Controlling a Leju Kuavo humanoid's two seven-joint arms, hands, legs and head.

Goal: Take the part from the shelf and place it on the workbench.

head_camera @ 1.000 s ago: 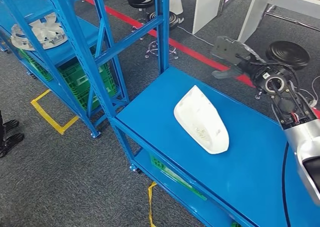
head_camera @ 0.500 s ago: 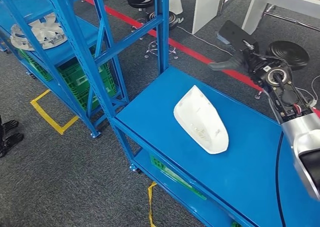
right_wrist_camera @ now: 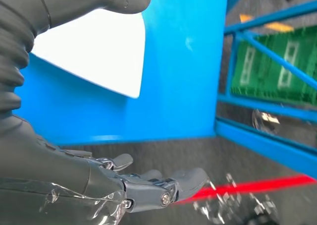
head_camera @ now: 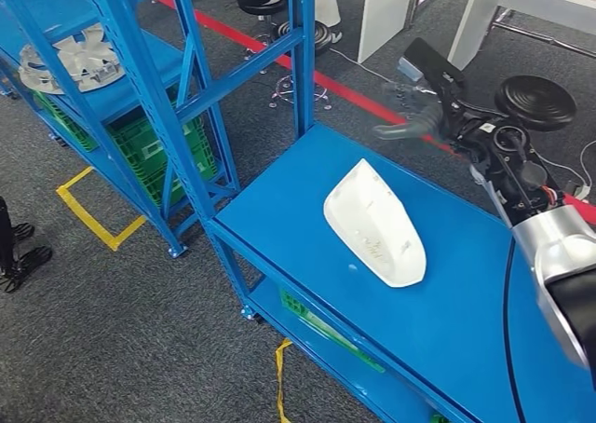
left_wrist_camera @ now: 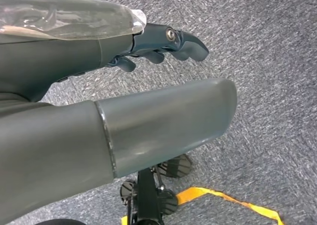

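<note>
**White part lies on the blue shelf, right hand raised beyond it**

The white part (head_camera: 376, 225) lies flat at the centre of the head view on the blue shelf (head_camera: 478, 311). Its long axis runs diagonally, from the upper left to the lower right of the frame; the narrower end points to the upper left, the broad rounded end to the lower right.

The right hand (head_camera: 422, 92) is at the upper right of the frame, above and beyond the part's far side and well apart from it, over the shelf's far edge. Its fingers are spread and extended with nothing between them; the right wrist view shows the thumb and fingers (right_wrist_camera: 164, 185) apart, the white part beyond them.

The left hand (left_wrist_camera: 123, 101) hangs over grey carpet, its fingers loosely apart and holding nothing.

At the upper left stands another blue shelf (head_camera: 147, 88), carrying a white fan-shaped part (head_camera: 74, 60) and a green crate (head_camera: 165, 153) lower down. A red floor line (head_camera: 337, 86) crosses behind the nearer shelf, and a black stool (head_camera: 535, 102) stands at the upper right.
</note>
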